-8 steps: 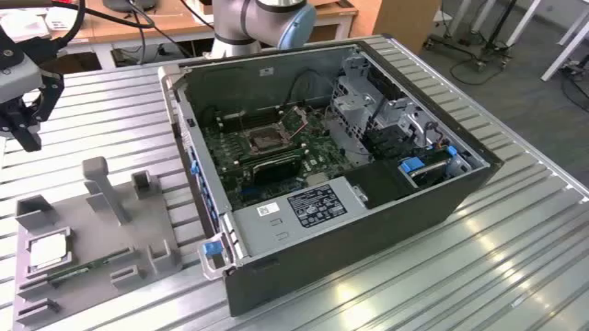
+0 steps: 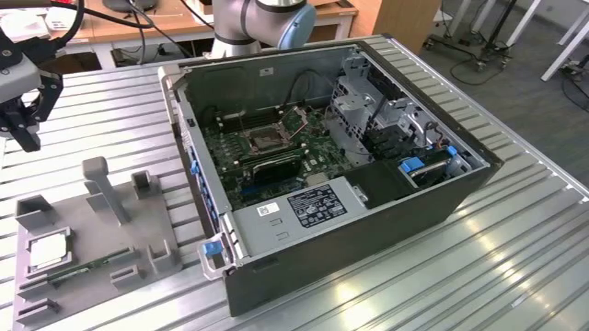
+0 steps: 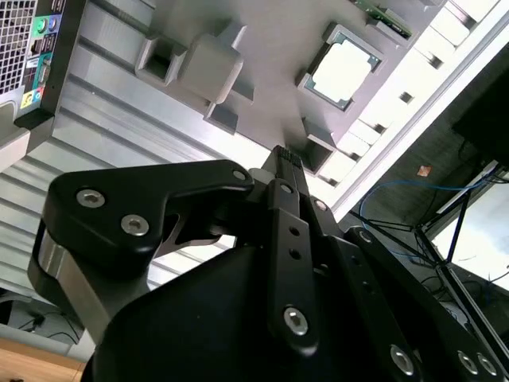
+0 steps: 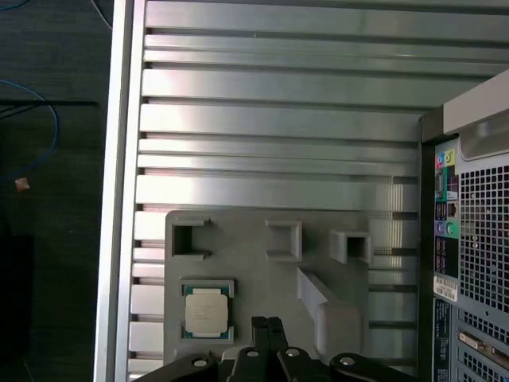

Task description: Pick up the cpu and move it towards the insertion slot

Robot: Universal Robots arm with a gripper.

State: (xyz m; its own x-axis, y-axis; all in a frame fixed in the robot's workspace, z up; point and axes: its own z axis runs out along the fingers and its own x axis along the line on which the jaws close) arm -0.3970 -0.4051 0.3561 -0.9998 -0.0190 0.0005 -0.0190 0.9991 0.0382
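Note:
The cpu [image 2: 51,249] is a flat square chip with a silvery top. It lies in a square recess of the grey fixture plate [image 2: 138,221] at the exterior view's left, and both wrist views show the cpu [image 3: 342,72] [image 4: 207,310] too. My gripper [image 2: 26,138] hangs well above the table, over the slats beyond the fixture's far end and apart from the chip. Its black fingertips [image 4: 266,326] [image 3: 286,155] are pressed together with nothing between them. The insertion slot [image 2: 267,140], a silver-framed socket with a dark centre, sits on the green board inside the open computer case.
The open computer case [image 2: 368,207] stands on the slatted metal table [image 2: 478,276]. A thin green memory stick [image 2: 87,265] lies in the fixture next to the cpu, and grey posts [image 2: 106,189] rise from the plate. The table's edge [image 4: 119,159] runs close beside the fixture.

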